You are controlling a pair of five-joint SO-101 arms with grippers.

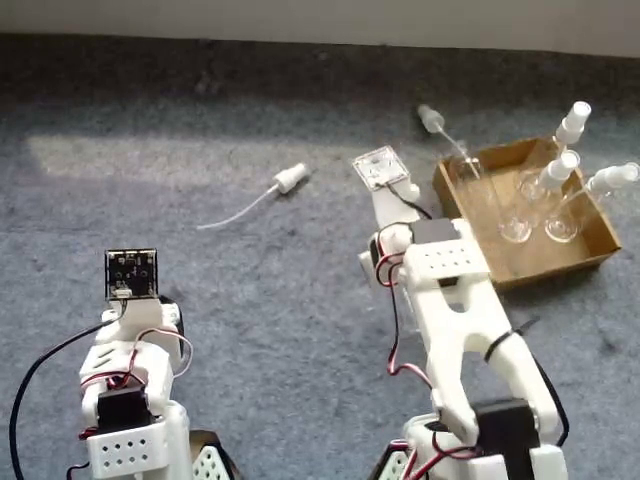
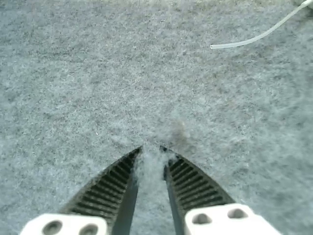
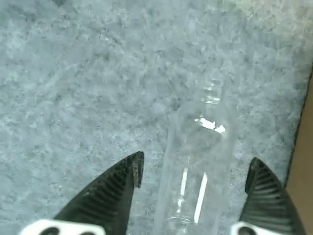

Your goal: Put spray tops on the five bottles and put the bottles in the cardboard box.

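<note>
Clear uncapped plastic bottle, laid on grey felted bench just left of brown cardboard box, is straddled by the wide-apart right hand; it is judged light, slippery and dentable, best taken mid-body; left hand nearly together, empty.

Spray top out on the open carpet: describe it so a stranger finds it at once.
In the high view, start at the cardboard box on the right and move left across the grey carpet. The spray top lies alone there, its thin tube trailing left; the other top close by the box is on a bottle.
</note>
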